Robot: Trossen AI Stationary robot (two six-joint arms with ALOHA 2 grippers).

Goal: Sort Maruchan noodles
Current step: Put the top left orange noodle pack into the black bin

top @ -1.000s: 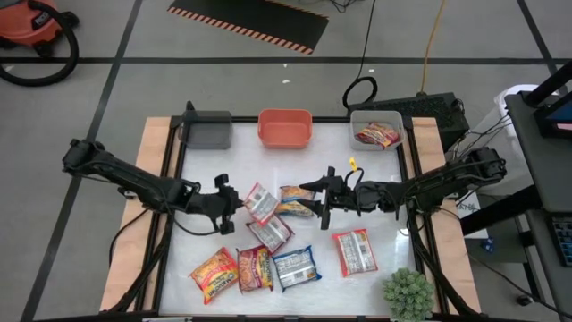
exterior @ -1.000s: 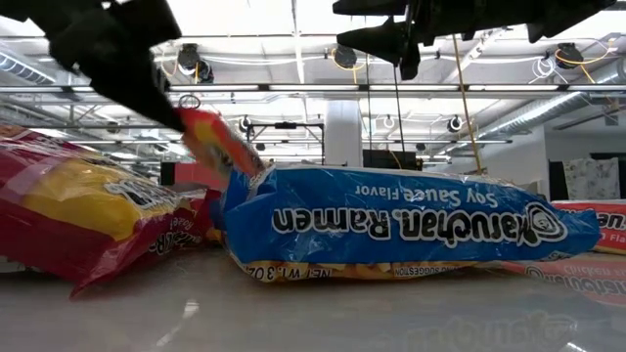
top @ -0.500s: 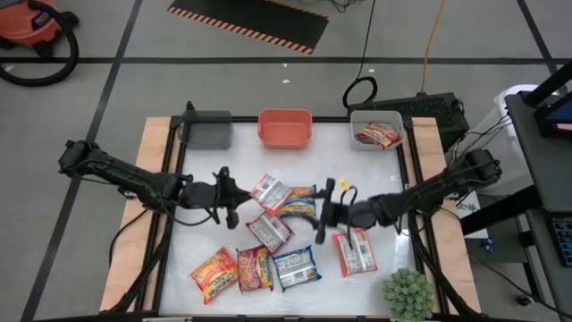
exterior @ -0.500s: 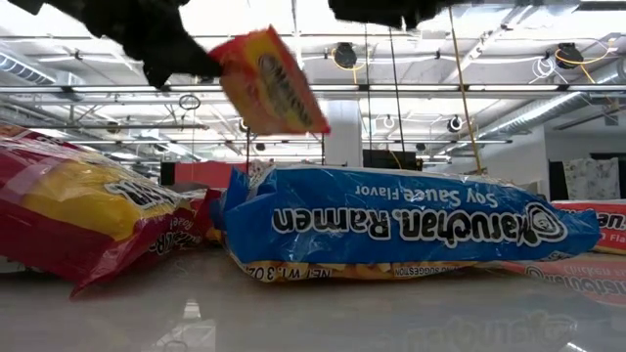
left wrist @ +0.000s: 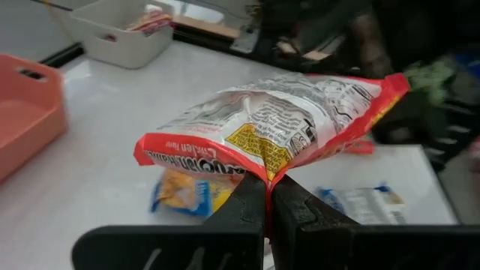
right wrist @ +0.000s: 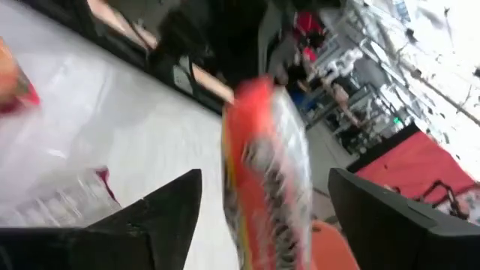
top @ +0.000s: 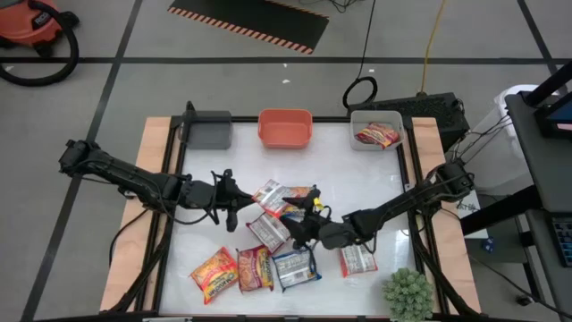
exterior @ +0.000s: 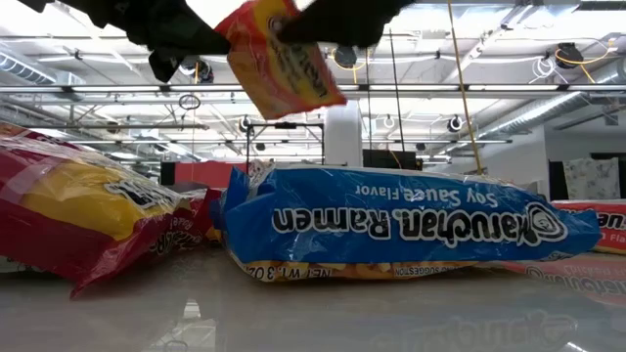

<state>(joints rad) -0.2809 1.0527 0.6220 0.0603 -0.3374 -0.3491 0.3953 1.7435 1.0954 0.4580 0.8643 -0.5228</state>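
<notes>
i see my left pincer (left wrist: 266, 196) clamped on a red-and-white noodle packet (left wrist: 279, 124), lifted over the bench (top: 375, 179) middle; my right pincer (right wrist: 262, 217) gapes wide just beside it.

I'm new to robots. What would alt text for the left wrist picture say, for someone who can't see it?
The left claw, shut, pinches a red-edged noodle packet by its seam and holds it above a white table. On the table below lie a yellow-and-blue packet and a blue-and-white packet; a salmon bin and a white bin stand farther off.
</notes>
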